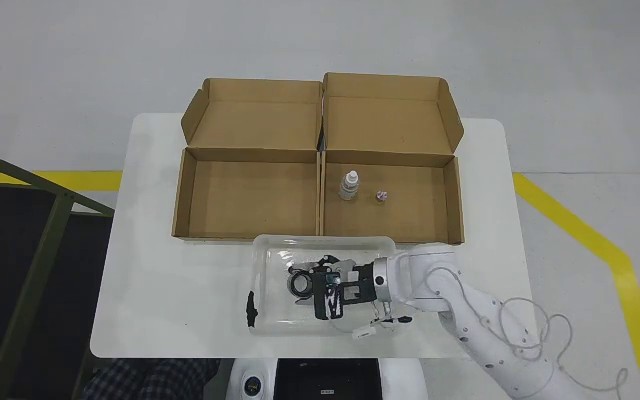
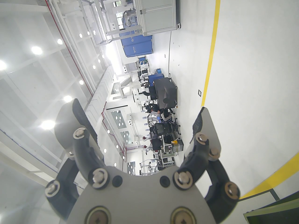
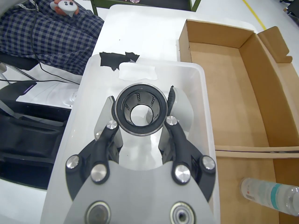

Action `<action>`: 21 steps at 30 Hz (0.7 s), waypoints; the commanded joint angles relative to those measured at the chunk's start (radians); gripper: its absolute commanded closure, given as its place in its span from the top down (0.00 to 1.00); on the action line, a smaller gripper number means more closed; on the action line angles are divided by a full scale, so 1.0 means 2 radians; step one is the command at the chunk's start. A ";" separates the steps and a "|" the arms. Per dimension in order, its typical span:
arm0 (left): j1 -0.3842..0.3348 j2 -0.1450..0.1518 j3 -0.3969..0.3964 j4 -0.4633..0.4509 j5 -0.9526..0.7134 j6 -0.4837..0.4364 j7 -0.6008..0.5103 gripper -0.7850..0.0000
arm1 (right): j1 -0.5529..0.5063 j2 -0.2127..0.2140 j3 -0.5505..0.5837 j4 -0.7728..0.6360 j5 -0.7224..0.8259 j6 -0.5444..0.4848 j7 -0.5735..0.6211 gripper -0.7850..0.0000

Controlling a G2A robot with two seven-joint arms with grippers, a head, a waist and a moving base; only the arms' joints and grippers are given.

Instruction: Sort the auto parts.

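Right wrist view showed the right gripper (image 3: 141,94) clamped on a black-rimmed linear bearing (image 3: 141,99) over the clear bin (image 3: 205,108); left wrist view showed the left gripper (image 2: 139,105) spread wide, empty, facing the hall.

**No legible print**

The bottle (image 3: 268,194) in the right cardboard box (image 3: 230,183) is wearing a teal-banded label, its print coming out too small to read. The white sticker (image 3: 136,71) on the tray's (image 3: 206,108) end wall is showing blank.
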 commanded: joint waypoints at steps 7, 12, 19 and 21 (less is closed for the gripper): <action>0.000 0.000 0.000 0.000 0.000 0.000 0.000 1.00 | -0.014 0.008 0.046 -0.011 0.028 0.003 -0.033 0.00; 0.000 0.000 0.000 0.000 0.000 0.000 0.000 1.00 | -0.021 0.013 0.079 -0.012 0.059 0.007 -0.052 0.00; 0.000 0.000 0.000 0.000 0.000 0.000 0.000 1.00 | -0.027 0.018 0.119 -0.011 0.104 0.011 -0.075 0.00; 0.000 0.000 0.000 0.000 0.000 0.000 0.000 1.00 | -0.027 0.019 0.128 -0.009 0.116 0.012 -0.080 0.00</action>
